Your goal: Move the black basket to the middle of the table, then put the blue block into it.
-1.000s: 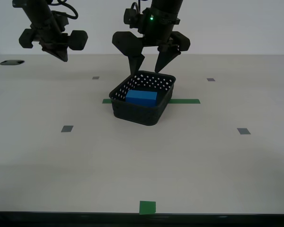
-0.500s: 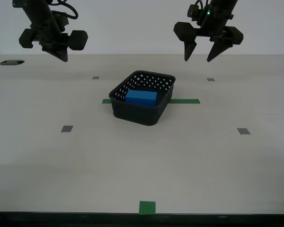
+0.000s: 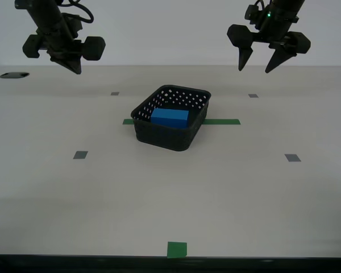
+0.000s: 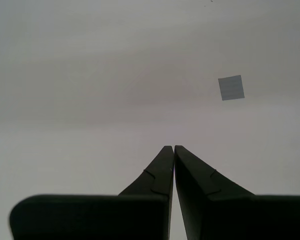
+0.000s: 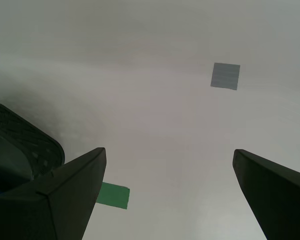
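Over the green tape strip (image 3: pixel 220 121), mid-tabletop (image 3: pixel 227 187), sits the black basket (image 3: pixel 171 118) with the blue block (image 3: pixel 170 116) lying inside it. Both steps look done to me. My first gripper (image 3: pixel 268 59) hangs high beside the basket, jaws spread and empty; my second gripper (image 4: pixel 173 150) hangs clear, jaws clenched on nothing. Next move, I judge: simply stay still.

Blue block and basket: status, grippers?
My first gripper open, empty, raised. My second gripper shut, empty. Blue block inside black basket, mid-table on the green strip. Nothing in the way.
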Robot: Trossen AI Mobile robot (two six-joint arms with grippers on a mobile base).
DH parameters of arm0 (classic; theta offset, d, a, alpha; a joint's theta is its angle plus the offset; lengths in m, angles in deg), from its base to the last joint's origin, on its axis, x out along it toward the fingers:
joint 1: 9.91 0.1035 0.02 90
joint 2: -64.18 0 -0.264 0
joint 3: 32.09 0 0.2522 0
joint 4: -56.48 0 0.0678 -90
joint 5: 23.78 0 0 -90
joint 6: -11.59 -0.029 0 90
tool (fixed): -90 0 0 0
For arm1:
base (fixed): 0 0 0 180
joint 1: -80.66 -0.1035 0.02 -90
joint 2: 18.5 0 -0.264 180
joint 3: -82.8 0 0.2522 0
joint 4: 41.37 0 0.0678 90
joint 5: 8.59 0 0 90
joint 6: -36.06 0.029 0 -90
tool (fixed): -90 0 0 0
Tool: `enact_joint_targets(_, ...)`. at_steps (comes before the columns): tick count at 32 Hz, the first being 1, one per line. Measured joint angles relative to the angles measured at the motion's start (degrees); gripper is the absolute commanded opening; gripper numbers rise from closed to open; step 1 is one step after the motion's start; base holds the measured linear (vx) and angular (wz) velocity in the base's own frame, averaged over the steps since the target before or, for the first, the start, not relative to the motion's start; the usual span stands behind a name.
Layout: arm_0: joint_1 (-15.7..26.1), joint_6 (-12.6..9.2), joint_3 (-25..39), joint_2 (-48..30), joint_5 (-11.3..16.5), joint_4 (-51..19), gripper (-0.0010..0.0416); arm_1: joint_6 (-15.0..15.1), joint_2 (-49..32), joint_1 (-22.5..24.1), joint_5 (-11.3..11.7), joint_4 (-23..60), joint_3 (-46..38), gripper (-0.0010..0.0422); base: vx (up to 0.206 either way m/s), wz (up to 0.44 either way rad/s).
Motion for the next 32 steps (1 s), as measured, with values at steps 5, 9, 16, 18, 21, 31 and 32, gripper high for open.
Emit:
enact_joint_targets(5,0.0,0.0,0.0,0.0,0.0,0.1,0.0355,0.0,0.0,0.0,0.0,0.0,0.0,0.0000,0.000,0.000)
enact_joint_targets(9,0.0,0.0,0.0,0.0,0.0,0.2,0.0355,0.0,0.0,0.0,0.0,0.0,0.0,0.0000,0.000,0.000)
enact_joint_targets(16,0.0,0.0,0.0,0.0,0.0,0.4,0.0355,0.0,0.0,0.0,0.0,0.0,0.0,0.0000,0.000,0.000)
enact_joint_targets(18,0.1,0.0,0.0,0.0,0.0,0.4,0.0355,0.0,0.0,0.0,0.0,0.0,0.0,0.0000,0.000,0.000)
enact_joint_targets(21,0.0,0.0,0.0,0.0,0.0,0.4,0.0354,0.0,0.0,0.0,0.0,0.0,0.0,0.0000,0.000,0.000)
enact_joint_targets(31,0.0,0.0,0.0,0.0,0.0,0.4,0.0356,0.0,0.0,0.0,0.0,0.0,0.0,0.0000,0.000,0.000)
enact_joint_targets(32,0.0,0.0,0.0,0.0,0.0,0.4,0.0355,0.0,0.0,0.0,0.0,0.0,0.0,0.0000,0.000,0.000)
